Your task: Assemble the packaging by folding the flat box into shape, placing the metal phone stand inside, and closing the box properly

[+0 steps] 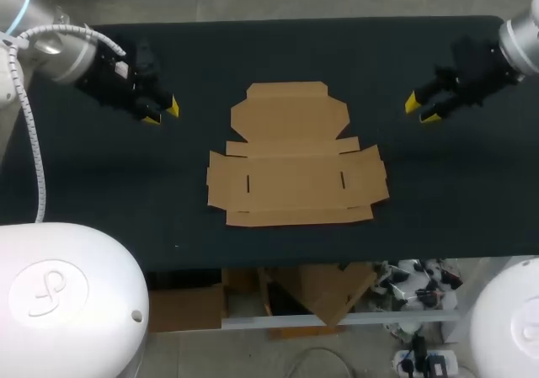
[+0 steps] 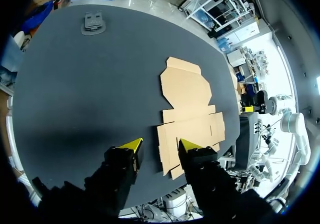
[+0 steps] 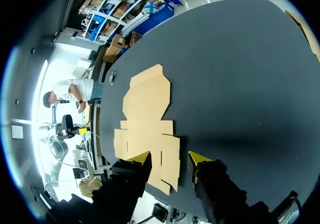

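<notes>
A flat, unfolded cardboard box [image 1: 295, 159] lies in the middle of the black table, flaps spread out. My left gripper [image 1: 162, 113] hovers over the table to the box's left, fingers apart and nothing between them. My right gripper [image 1: 421, 109] hangs to the box's right, also open and empty. From the left wrist, the box [image 2: 187, 104] lies ahead of the gripper [image 2: 160, 145], and a grey metal phone stand [image 2: 93, 23] sits far off near the table's far end. From the right wrist, the box [image 3: 145, 119] lies ahead of the gripper [image 3: 170, 158].
The black table [image 1: 101, 193] stretches bare on both sides of the box and along its front edge. The phone stand does not show in the head view.
</notes>
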`<action>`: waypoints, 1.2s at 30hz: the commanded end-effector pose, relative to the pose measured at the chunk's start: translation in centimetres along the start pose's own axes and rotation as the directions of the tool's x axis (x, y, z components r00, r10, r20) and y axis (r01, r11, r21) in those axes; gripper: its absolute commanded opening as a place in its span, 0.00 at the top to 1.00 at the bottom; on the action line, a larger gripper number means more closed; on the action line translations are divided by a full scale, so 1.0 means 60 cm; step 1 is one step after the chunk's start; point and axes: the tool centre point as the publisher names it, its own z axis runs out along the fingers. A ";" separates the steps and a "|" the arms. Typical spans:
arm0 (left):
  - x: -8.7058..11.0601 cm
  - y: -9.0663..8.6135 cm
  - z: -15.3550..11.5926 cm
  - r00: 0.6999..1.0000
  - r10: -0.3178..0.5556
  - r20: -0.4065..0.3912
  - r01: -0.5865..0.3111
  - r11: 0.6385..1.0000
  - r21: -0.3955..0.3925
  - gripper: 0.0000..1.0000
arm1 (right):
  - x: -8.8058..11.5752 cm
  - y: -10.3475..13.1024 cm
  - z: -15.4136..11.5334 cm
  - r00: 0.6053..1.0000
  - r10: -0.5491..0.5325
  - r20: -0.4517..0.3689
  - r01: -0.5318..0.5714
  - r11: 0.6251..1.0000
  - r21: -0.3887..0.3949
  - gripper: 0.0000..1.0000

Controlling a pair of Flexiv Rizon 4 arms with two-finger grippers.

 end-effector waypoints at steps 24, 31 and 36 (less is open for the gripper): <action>-0.033 -0.002 0.061 0.999 -0.016 -0.045 0.011 0.995 -0.098 1.00 | -0.024 0.039 0.066 0.999 -0.001 -0.035 0.000 1.000 -0.031 1.00; -0.041 -0.015 0.069 0.993 -0.007 -0.118 -0.005 0.995 -0.097 1.00 | -0.027 0.040 0.081 0.999 -0.001 -0.034 0.001 1.000 -0.021 1.00; -0.041 -0.015 0.069 0.993 -0.007 -0.118 -0.005 0.995 -0.097 1.00 | -0.027 0.043 0.087 0.999 0.013 -0.034 -0.013 1.000 -0.005 1.00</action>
